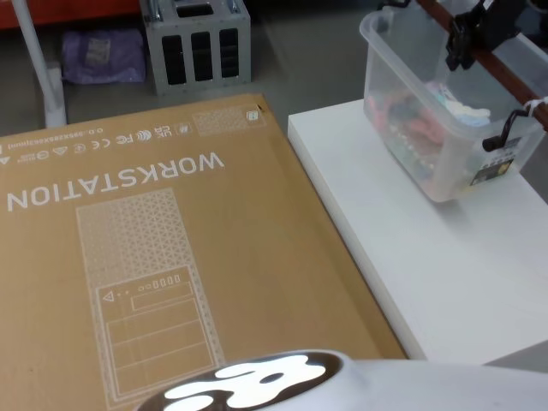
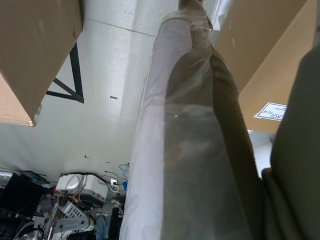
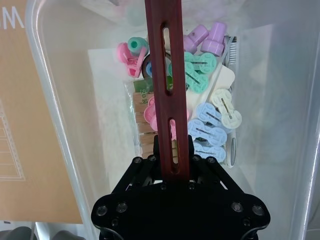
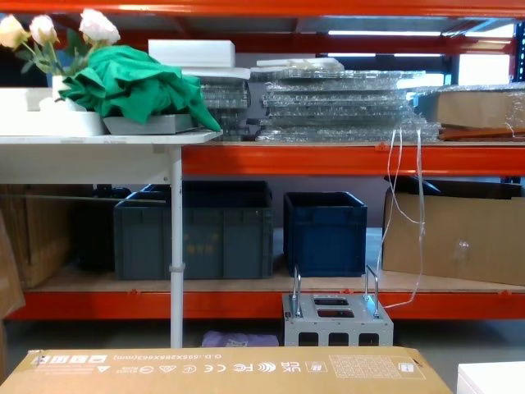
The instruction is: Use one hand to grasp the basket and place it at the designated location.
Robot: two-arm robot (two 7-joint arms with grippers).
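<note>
The basket (image 1: 402, 111) is a translucent tub holding pastel clips and wooden pegs (image 3: 200, 70). It is at the far right corner of the white table (image 1: 411, 274); whether it rests there or hangs just above I cannot tell. A dark red handle (image 1: 505, 68) spans its top. My right gripper (image 1: 467, 43) reaches in from above and is shut on that handle (image 3: 162, 75), black fingers (image 3: 172, 150) clamped on both sides of it, with the basket rim (image 3: 55, 125) below. My left arm hangs low by cardboard boxes (image 2: 45, 55), wrist camera facing the floor.
A large cardboard box (image 1: 154, 257) printed WORKSTATION lies left of the table. Behind it on the floor stand a grey metal block (image 1: 197, 38), a purple bag (image 1: 103, 56) and a white pole (image 1: 43, 68). Orange shelving with dark crates (image 4: 324, 234) lines the back.
</note>
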